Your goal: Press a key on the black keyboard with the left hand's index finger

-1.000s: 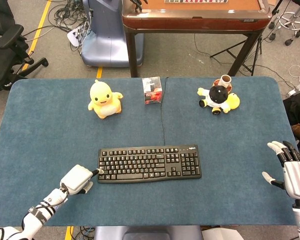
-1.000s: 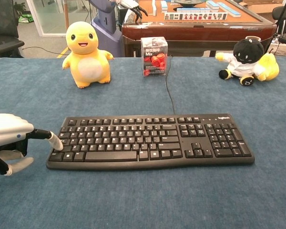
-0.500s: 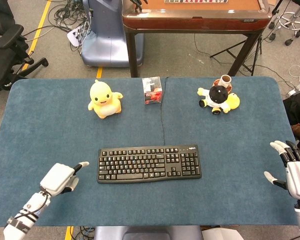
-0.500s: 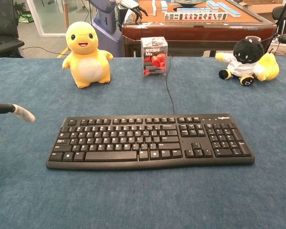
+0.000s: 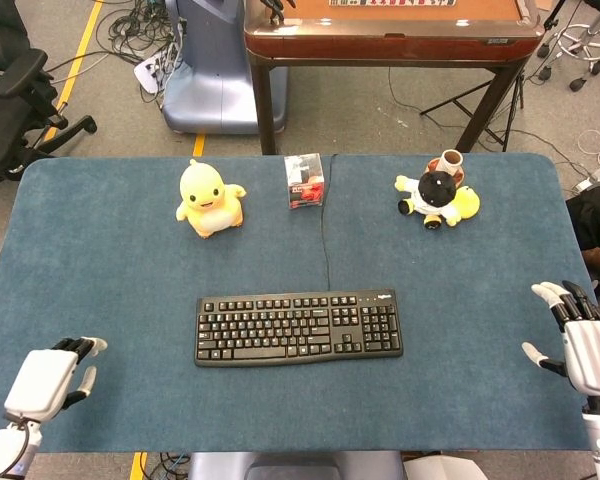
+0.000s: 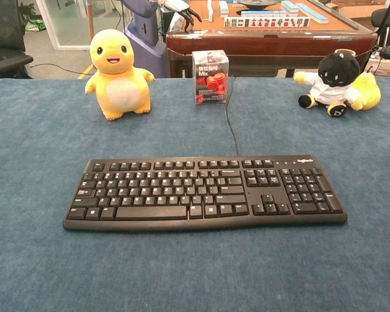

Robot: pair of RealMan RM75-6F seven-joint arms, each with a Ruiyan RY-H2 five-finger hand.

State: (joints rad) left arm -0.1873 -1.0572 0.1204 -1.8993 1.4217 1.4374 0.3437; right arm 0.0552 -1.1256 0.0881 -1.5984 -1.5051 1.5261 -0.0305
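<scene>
The black keyboard (image 5: 298, 327) (image 6: 205, 192) lies flat in the middle of the blue table, its cable running away toward the far edge. My left hand (image 5: 44, 380) hovers over the table's near left corner, well left of the keyboard and touching nothing; its fingers are spread and it holds nothing. My right hand (image 5: 587, 351) is at the near right edge, fingers apart and empty. Neither hand shows in the chest view.
A yellow duck plush (image 5: 210, 198) (image 6: 119, 73) stands behind the keyboard to the left. A small clear box with red contents (image 5: 305, 180) (image 6: 210, 77) sits at the back centre. A black and yellow plush (image 5: 438, 194) (image 6: 338, 82) is back right. A wooden table (image 5: 390, 30) stands beyond.
My left hand has pulled back from the keyboard's left end toward the near left corner and spread its fingers, leaving the chest view. The right hand has barely moved.
</scene>
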